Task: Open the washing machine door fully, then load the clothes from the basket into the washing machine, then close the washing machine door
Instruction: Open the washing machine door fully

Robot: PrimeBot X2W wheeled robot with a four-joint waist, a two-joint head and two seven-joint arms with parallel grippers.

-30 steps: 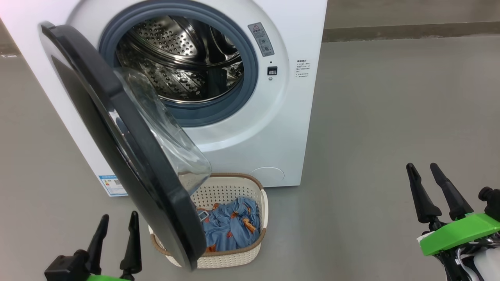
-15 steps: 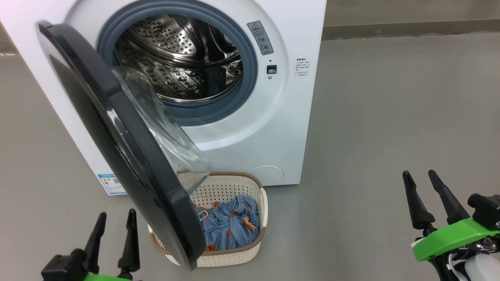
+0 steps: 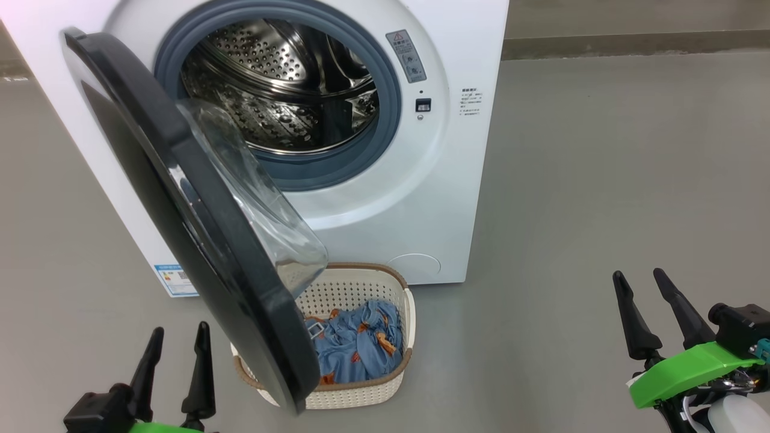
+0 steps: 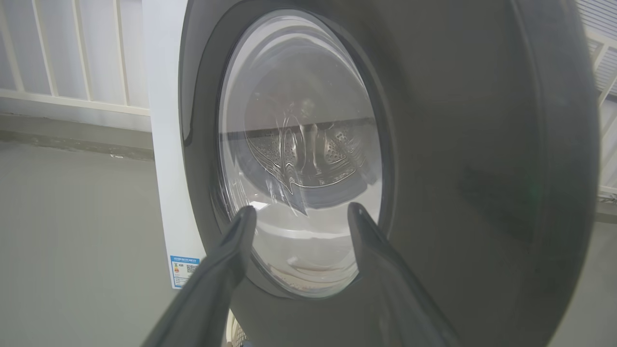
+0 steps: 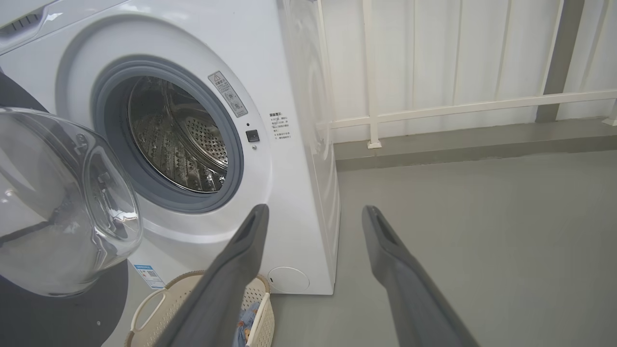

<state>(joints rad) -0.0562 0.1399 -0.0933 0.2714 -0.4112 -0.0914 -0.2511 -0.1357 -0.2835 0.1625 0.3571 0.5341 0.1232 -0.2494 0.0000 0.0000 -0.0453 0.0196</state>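
Change since earlier frames: right gripper [image 3: 637, 272] sits lower and slightly more to the left in the head view; the whole scene has shifted a little, so the camera has moved too.
Left gripper [image 3: 180, 328]: fingers spread, empty, at the lower left; its wrist view faces the door's outer side without touching it.
Right gripper: fingers spread, empty, well apart from the machine, over bare floor [image 3: 601, 180].
Basket [image 3: 352, 394]: on the floor just before the machine, its left part hidden behind the door.
Clothes [image 3: 355, 349]: light-blue cloth with orange print, heaped inside the basket.
Washing machine door [image 3: 234, 288]: unlatched and swung out, seen nearly edge-on, overhanging the basket.
Washing machine [image 3: 433, 180]: mouth exposed; steel drum [image 3: 271, 78] looks empty inside the grey-blue gasket [image 3: 385, 120].
Progress: opening looks done; loading and closing are both left.
Writing: grey sticker [image 3: 409, 55] with a red warning triangle, a small text block [image 3: 471, 101], and a blue label [image 3: 174, 279] with code squares at the lower corner; none is legible, and no brand can be made out.
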